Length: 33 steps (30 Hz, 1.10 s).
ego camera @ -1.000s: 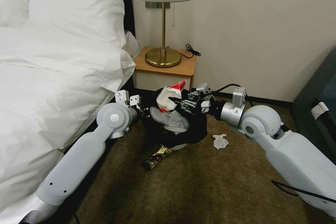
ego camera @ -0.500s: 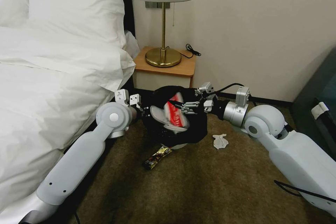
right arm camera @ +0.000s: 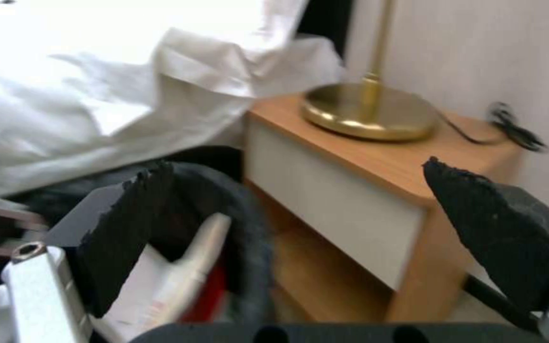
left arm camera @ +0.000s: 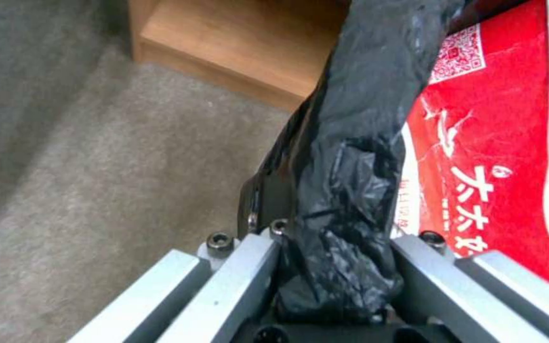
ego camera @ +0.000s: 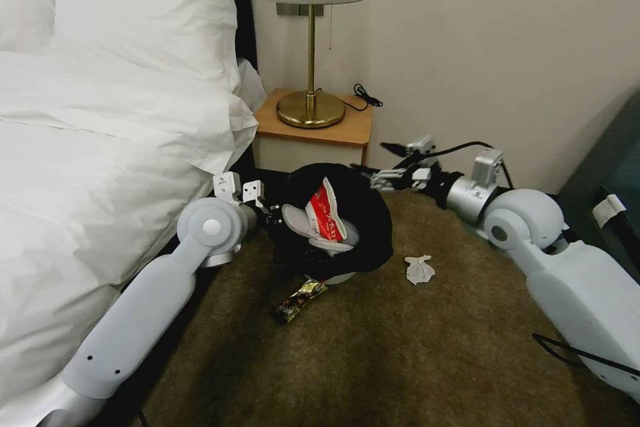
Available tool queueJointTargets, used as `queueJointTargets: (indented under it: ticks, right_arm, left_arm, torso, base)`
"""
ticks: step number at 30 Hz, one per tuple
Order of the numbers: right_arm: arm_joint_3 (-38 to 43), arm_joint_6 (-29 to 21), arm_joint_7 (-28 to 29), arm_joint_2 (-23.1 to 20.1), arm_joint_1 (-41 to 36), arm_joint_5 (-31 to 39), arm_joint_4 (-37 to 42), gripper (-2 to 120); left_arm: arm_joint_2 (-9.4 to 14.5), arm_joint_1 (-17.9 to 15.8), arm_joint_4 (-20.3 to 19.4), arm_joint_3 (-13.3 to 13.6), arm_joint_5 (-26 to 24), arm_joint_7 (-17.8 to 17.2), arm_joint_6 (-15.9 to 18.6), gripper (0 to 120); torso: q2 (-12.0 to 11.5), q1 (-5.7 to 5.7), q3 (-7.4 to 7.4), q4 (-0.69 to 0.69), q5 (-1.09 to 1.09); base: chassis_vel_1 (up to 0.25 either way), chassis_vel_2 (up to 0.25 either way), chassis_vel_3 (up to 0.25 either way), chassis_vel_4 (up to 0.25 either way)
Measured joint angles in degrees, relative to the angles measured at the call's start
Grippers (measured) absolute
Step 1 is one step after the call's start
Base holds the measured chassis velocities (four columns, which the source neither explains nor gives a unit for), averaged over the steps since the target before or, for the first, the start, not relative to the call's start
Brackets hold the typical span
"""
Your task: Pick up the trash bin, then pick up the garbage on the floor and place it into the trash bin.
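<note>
A hotel room: brown carpet [ego camera: 373,360] runs between the bed [ego camera: 87,147] and a bedside cabinet [ego camera: 313,130] bearing a brass lamp [ego camera: 311,33]. The trash bin [ego camera: 363,227] is tilted just off the floor before that cabinet, a red wrapper [ego camera: 327,212] and white slipper [ego camera: 297,220] lying inside it. The left gripper [left arm camera: 335,267] has its jaws clamped on the bag-lined rim. The right gripper [ego camera: 393,163] hangs empty beside the bin, near the cabinet, jaws apart. A drop looks just finished; a crumpled tissue [ego camera: 420,269] and gold snack packet [ego camera: 300,300] remain on the carpet, so the next move calls for reaching down to one of them.
</note>
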Motion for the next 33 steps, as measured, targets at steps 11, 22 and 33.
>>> queueJointTargets:
  ticks: [11,22,33]
  right_arm:
    - [4.88,3.02,6.15,0.66,-11.48,-4.44,-0.02,100]
    - [7.22,1.32,5.90,1.14,-12.98,-5.54,0.18,100]
    - [7.25,1.28,5.39,0.98,-13.72,-5.88,0.12,100]
  left_arm:
    - [2.99,5.05,-4.06,-3.89,0.18,-0.30,0.00,0]
    - [3.89,6.03,-4.97,-4.11,0.25,-0.34,0.00,0]
    - [3.88,6.87,-5.51,-4.28,0.26,-0.20,0.00,0]
  torso:
    - [0.00,0.00,0.00,0.02,0.00]
    - [0.00,0.00,0.00,0.02,-0.01]
    - [0.00,0.00,0.00,0.00,0.00]
  base:
    - [0.000,0.000,0.000,0.000]
    - [0.000,0.000,0.000,0.000]
    - [-0.095,-0.086,0.108,0.103]
